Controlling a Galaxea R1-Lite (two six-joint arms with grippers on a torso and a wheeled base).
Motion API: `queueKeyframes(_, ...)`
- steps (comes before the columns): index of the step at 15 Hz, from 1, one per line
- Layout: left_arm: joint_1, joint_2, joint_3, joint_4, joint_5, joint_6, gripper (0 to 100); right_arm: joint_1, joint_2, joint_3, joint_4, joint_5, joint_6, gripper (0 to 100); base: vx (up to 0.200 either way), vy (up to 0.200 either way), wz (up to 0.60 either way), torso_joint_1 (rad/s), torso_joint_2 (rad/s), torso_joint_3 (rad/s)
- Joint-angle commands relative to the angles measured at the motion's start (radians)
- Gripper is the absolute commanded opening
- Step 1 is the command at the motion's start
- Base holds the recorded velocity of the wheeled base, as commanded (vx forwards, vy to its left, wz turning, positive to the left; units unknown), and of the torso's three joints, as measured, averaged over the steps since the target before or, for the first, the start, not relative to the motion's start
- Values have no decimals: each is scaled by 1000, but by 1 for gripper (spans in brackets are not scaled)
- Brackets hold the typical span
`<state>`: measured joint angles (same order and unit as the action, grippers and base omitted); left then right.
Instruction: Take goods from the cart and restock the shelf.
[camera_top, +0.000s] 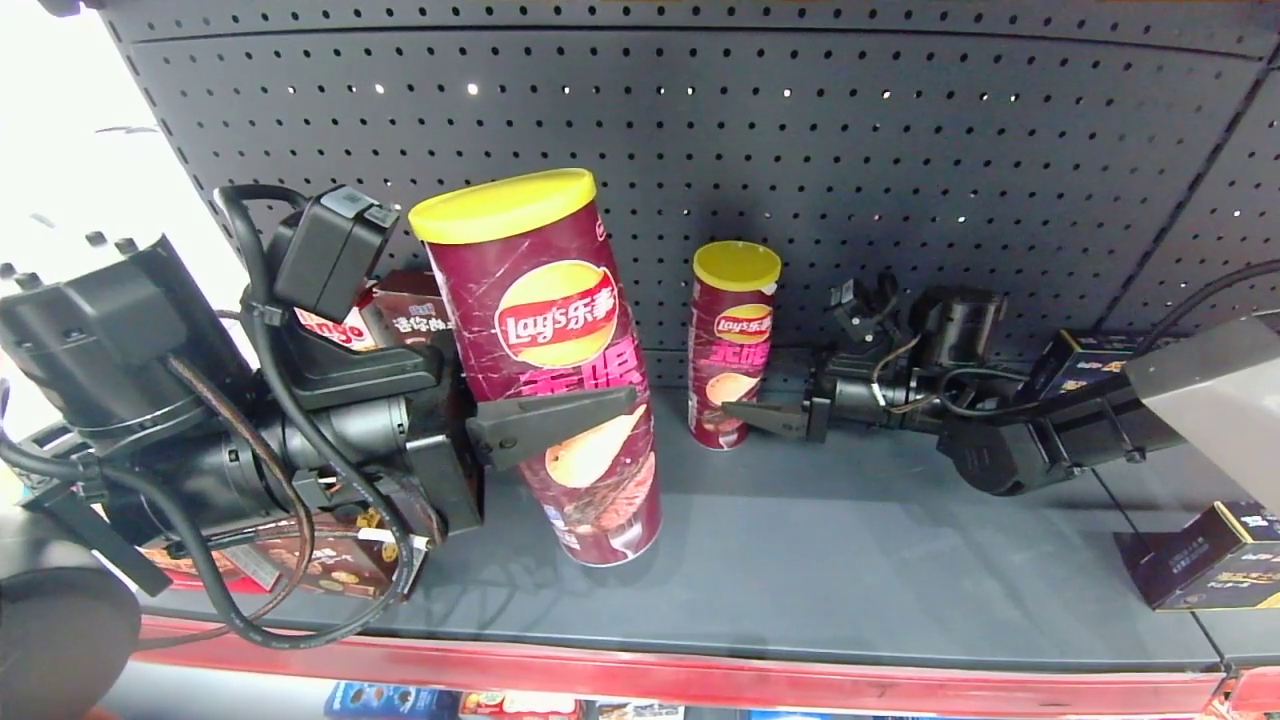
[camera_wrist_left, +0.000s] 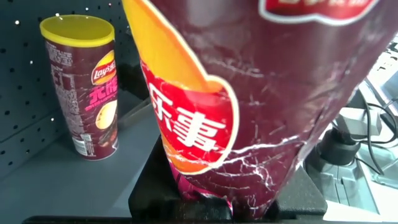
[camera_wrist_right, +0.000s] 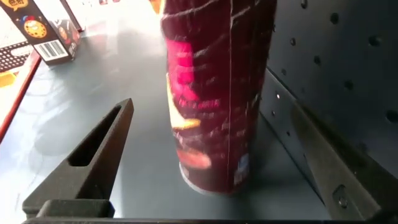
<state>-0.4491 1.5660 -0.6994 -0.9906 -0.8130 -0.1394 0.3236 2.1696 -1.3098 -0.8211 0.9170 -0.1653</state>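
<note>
A tall maroon chips can (camera_top: 545, 370) with a yellow lid leans to the left over the front of the shelf floor (camera_top: 850, 560). My left gripper (camera_top: 590, 400) is shut on its middle; one finger (camera_top: 550, 415) crosses its front. Up close the same can (camera_wrist_left: 249, 93) hangs in the left wrist view. A second identical can (camera_top: 730, 340) stands upright near the pegboard back wall, also seen as the far can (camera_wrist_left: 84, 87). My right gripper (camera_top: 735, 400) is open around its lower half. A finger (camera_wrist_right: 93, 155) stands on each side of that can (camera_wrist_right: 217, 93), apart from it.
Snack boxes (camera_top: 400, 310) stand behind my left arm, and a brown cookie box (camera_top: 330, 570) lies under it. Dark boxes (camera_top: 1210, 555) sit at the right end, another (camera_top: 1085, 365) behind the right arm. A red lip (camera_top: 700, 675) edges the shelf front.
</note>
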Motion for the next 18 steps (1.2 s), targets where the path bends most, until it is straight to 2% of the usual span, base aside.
queueKeyframes(1, 0, 2, 1, 0, 0, 0, 0, 14, 32, -39, 0, 0, 7, 100, 0, 0, 0, 0, 0, 0)
queueKeyframes(16, 0, 16, 4, 0, 0, 0, 0, 41, 113, -141, -7, -24, 43, 100, 0, 0, 0, 0, 0, 0)
queueKeyframes(17, 0, 16, 8, 0, 0, 0, 0, 45, 121, -141, -23, -21, 43, 0, 0, 0, 0, 0, 0, 0)
queueKeyframes(18, 0, 16, 11, 0, 0, 0, 0, 52, 119, -138, -30, -29, 52, 0, 0, 0, 0, 0, 0, 0)
